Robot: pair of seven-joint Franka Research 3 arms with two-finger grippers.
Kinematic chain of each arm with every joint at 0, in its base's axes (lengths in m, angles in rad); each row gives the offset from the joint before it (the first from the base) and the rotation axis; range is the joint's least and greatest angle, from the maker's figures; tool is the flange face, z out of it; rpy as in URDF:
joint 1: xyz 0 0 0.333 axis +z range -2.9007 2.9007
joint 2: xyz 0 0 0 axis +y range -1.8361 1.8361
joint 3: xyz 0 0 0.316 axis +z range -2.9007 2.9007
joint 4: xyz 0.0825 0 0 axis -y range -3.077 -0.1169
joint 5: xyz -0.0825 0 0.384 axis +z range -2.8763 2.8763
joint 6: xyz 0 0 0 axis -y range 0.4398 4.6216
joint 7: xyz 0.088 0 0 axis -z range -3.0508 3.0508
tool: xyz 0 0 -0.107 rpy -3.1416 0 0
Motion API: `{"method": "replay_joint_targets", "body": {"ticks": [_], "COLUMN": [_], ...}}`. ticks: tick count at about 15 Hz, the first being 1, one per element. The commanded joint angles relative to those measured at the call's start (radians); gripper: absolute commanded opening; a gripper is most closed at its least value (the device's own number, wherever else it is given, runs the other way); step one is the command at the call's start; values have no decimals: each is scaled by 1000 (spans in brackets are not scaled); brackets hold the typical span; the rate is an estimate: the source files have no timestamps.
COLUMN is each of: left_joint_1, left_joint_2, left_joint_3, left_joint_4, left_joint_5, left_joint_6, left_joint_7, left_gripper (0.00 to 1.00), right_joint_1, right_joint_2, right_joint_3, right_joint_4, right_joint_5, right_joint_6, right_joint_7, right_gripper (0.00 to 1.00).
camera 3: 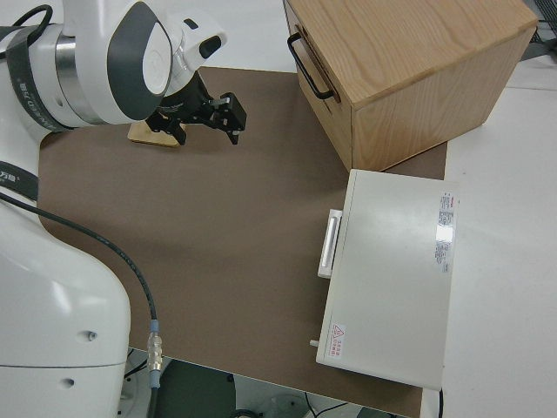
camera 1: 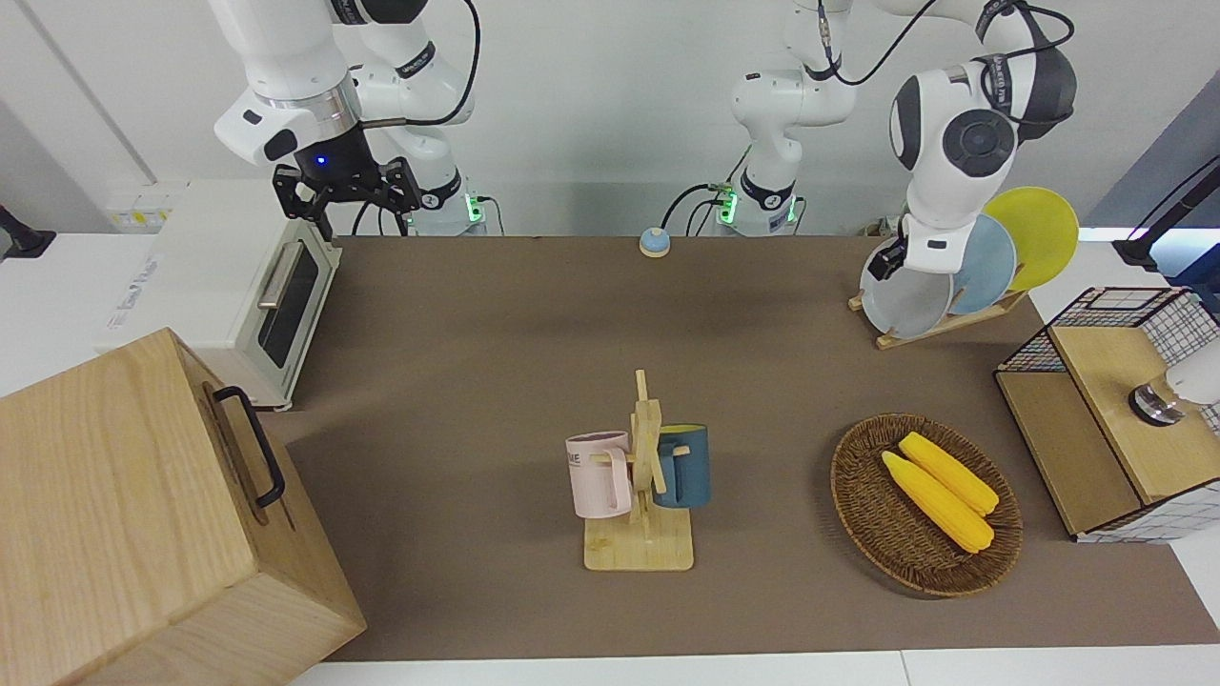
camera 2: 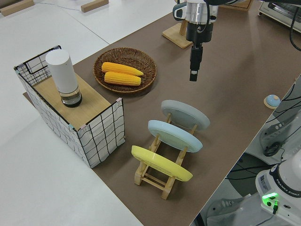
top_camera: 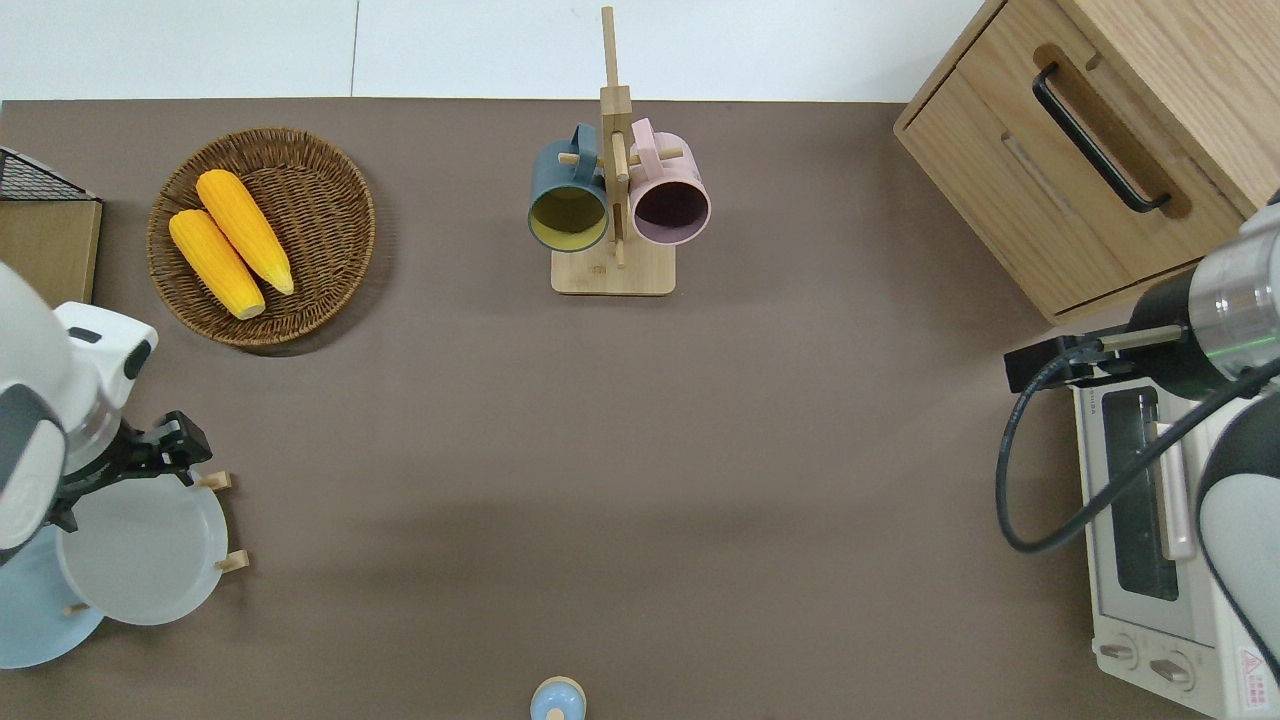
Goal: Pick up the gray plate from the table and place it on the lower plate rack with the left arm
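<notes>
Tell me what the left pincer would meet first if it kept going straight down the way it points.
Probably the gray plate: the left pincer points down over the plate's upper rim in the lower plate rack. Depth is unclear; it might just miss.

This looks like a robotics lab staged as a kitchen. Two white arms are mounted at the edge of a brown table (camera 1: 477, 362) with white borders, cables trailing from their bases. Kitchen props sit spread out across it: a white toaster oven (camera 1: 243, 295), a wooden mug stand (camera 1: 643, 476) with two mugs, a wicker basket (camera 1: 915, 534) of corn, a plate rack (camera 2: 164, 169), and what is probably a wooden drawer cabinet (camera 1: 143, 514).
</notes>
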Motion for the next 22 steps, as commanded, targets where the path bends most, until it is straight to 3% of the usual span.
{"method": "replay_joint_targets", "body": {"ticks": [1,9,15,22], "left_joint_1": [-3,7,4,9], "left_joint_2": [0,-49,-41,-86], "left_joint_3": [57,117,114,111], "left_joint_4": [79,174,176,209], "left_joint_5": [-144,-219,-297,-271], "left_joint_6": [1,-68,-57,-40], "left_joint_7": [78,535,517,479], "left_gripper": [989,989,995,993], "right_joint_1": [-19,-19,-20,-19], "right_joint_2": [-1,-1,-1,-1], "right_joint_3": [17,17,17,17], "right_joint_4": [9,9,9,9], "right_joint_5": [-1,-1,-1,-1], "right_joint_6": [-14,-14,-14,-14], "right_joint_7": [12,12,12,12], "right_gripper": [983,983,983,983]}}
